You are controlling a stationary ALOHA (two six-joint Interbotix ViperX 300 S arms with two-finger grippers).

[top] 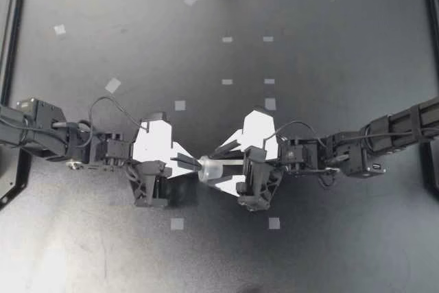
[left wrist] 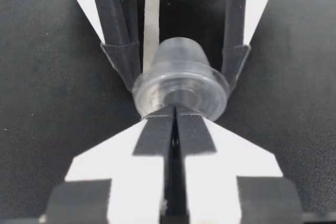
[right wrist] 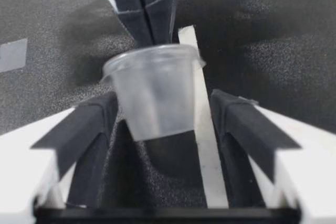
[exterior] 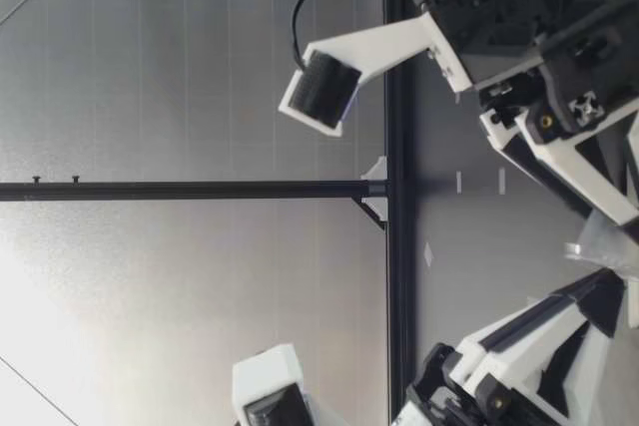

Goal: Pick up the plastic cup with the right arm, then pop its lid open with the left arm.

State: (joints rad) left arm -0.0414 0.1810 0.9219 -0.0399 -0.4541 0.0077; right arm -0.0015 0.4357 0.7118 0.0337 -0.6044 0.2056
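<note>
Black-tipped left gripper [top: 196, 163] clamped shut on the rim of a clear plastic cup [top: 210, 168] | cup held sideways between both grippers, over the table [top: 309, 5] | right gripper [top: 221, 162] spread around the cup body, one finger clear of it | risk: thin rim pinch may slip and drop the cup; a hard squeeze could buckle it.

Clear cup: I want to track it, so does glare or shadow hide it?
Top view: the clear cup is a faint pale shape against the dark table. Left wrist view: highlights ring its rim. Right wrist view: plain against the table, shadow beyond it. Low view: only an edge shows.
</note>
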